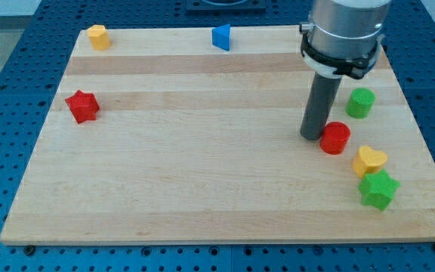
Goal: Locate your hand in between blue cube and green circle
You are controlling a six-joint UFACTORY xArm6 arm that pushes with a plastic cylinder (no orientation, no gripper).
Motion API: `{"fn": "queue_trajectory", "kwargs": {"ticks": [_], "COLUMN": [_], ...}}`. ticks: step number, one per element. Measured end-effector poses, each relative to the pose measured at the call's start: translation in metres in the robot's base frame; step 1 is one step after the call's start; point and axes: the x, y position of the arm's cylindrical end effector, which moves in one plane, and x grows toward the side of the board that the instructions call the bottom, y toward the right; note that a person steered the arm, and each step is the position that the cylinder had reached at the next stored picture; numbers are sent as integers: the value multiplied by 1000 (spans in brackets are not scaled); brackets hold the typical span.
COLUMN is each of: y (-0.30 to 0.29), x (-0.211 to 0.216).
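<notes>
Blue pegboard frames a pale wooden tabletop [202,189], and no claw shows anywhere — the arm ends in a plain dark rod, so released or clenched does not apply. My tip [311,137] rests on the wood at the view's right, just beside the red cylinder [335,138], perhaps touching it.

Green circle [361,102] sits near the tip, up and to the view's right. Blue cube [221,37] stands well apart at the view's top centre. Both look like small, light, rigid plastic that would slide at a nudge — nothing here is to be gripped, and for this task they are best left untouched.

Wood between the two looks bare, so the path up and left seems open. Yellow heart [369,160] and green star [378,190] lie below; red star [82,106] and yellow block [97,36] sit far left.
</notes>
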Motion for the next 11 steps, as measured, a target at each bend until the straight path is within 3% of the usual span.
{"fn": "queue_trajectory", "kwargs": {"ticks": [4, 6, 8, 9, 11], "y": [21, 10, 6, 19, 87], "x": [-2, -29, -85, -115, -127]}}
